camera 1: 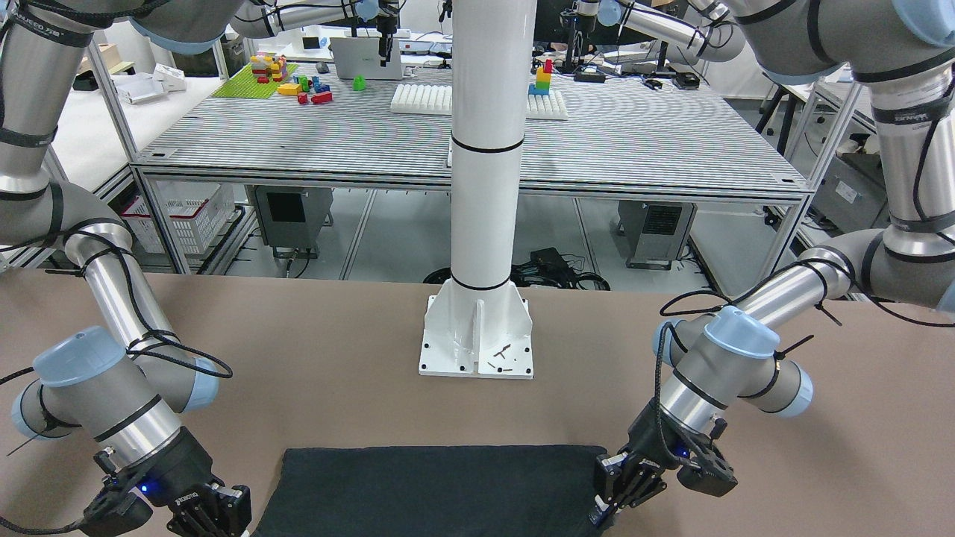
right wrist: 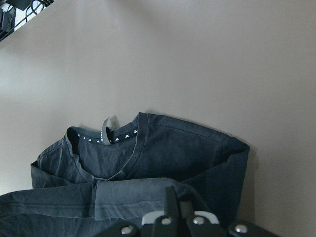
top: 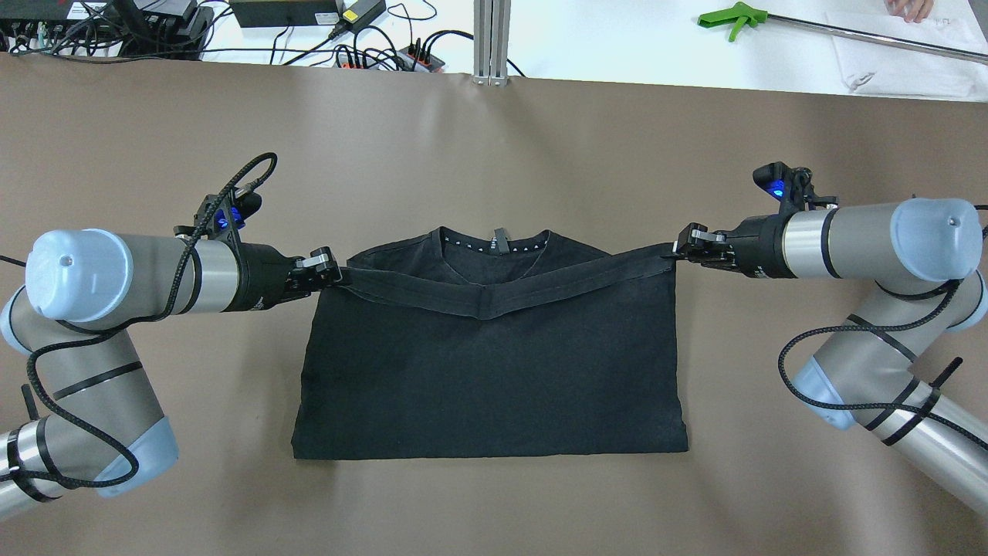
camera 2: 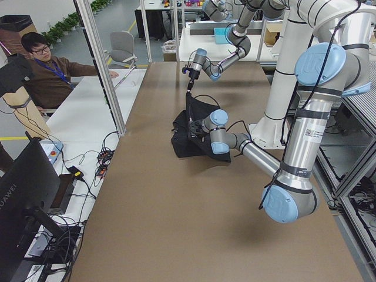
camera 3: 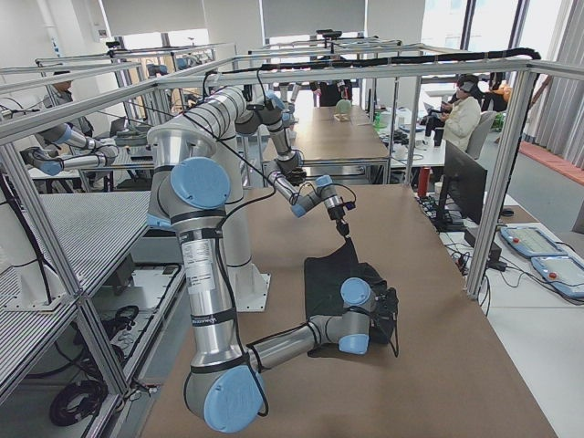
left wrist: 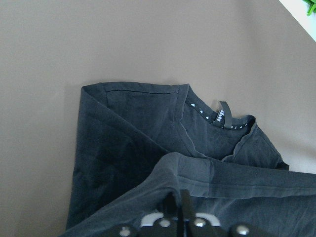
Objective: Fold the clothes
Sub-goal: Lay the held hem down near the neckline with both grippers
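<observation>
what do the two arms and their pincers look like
Both the left arm and the right arm are silver-grey tubes with pale blue joint caps and black bands at the joints. A black cable loops along each, held by ties. The left pincer and right pincer are black and two-fingered, with a small blue light on the mount behind each.

Plain black T-shirt [top: 494, 371], white triangles dotting its neck tape [top: 463, 245], grey hanging loop [top: 498, 241]; taupe-brown table [top: 494, 139].
</observation>
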